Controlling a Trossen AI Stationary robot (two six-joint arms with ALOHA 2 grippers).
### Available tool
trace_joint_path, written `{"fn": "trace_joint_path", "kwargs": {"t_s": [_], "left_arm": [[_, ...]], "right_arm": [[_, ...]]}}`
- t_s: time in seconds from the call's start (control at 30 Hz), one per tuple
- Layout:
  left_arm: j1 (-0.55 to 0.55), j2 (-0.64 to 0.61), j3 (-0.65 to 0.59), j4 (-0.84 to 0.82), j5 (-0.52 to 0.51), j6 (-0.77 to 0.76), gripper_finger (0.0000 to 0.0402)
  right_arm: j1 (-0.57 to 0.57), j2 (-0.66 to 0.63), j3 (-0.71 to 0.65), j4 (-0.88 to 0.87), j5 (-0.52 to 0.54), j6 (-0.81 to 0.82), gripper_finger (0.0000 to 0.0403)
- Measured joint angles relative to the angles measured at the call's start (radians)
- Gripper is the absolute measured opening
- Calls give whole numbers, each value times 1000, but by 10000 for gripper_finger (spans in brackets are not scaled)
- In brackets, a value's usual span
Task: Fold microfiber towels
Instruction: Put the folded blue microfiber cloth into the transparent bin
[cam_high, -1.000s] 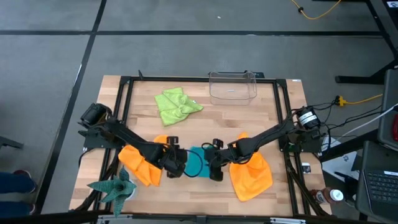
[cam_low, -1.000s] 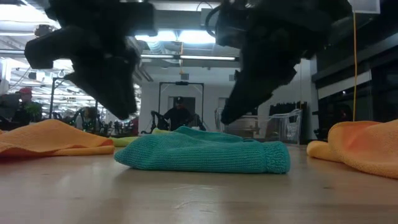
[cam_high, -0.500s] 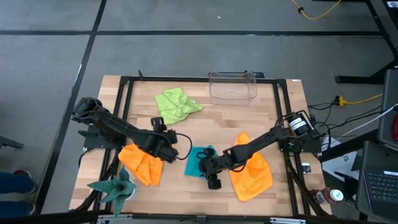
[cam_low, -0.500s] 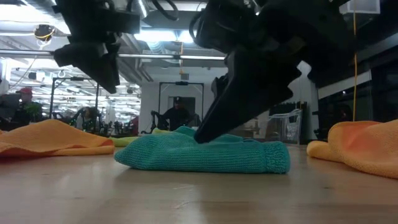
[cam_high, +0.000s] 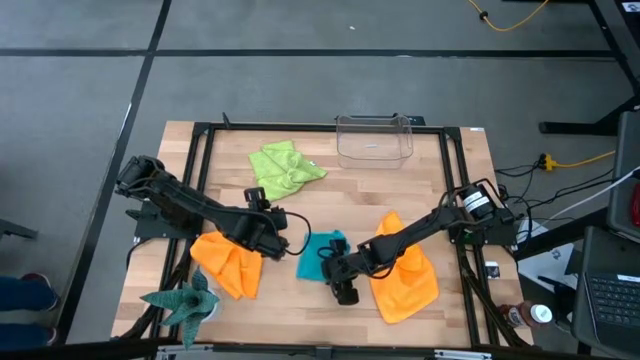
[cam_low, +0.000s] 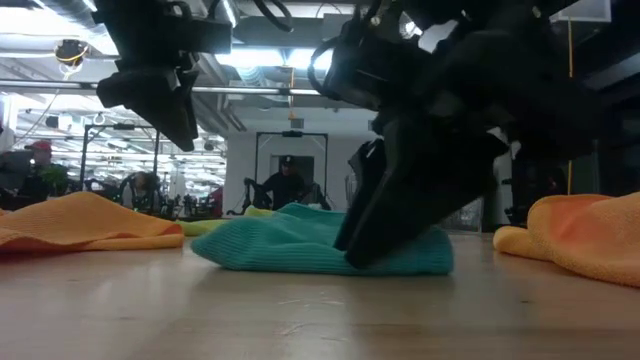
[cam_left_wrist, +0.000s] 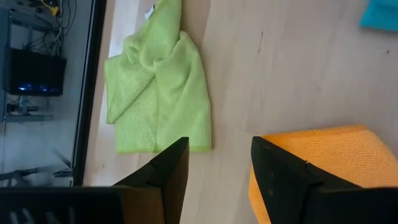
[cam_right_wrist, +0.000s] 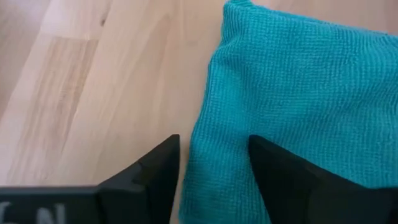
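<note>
**Right gripper down at the teal towel's edge**

The teal towel (cam_high: 321, 256) sits bunched near the middle of the table (cam_high: 430, 180), toward the front edge, and the right gripper (cam_high: 340, 281) is low at its front-right side. From the right wrist view its fingers stand apart, straddling the towel's hem, cloth lying between them but nothing pinched. Released, then, not grasping.

The left gripper (cam_high: 272, 237) hangs above the table just left of the teal towel, over the inner edge of the left orange towel (cam_high: 226, 263). Its fingers are parted too, holding nothing.

Handling, by my read: this is soft, light, limp cloth. It will sag and drag its own layers if lifted by the middle. It looks already doubled over, so the place to take hold is a free corner or the hem, pinching only the top layer. The knit should grip well on the pads and could snag on the wood.

The right orange towel (cam_high: 408, 276) lies crumpled toward the front-right corner; the lime green towel (cam_high: 283, 168) near the back edge, left of centre.
</note>
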Motion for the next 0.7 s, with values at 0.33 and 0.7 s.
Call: {"fn": "trace_joint_path", "kwargs": {"t_s": [0.33,0.7], "left_arm": [[0,0,0,28,0,0,166],[0,0,0,46,0,7,166]], "right_arm": [[-26,0,2,-57,138,-57,287],[-26,-38,58,-57,224,-164,277]]}}
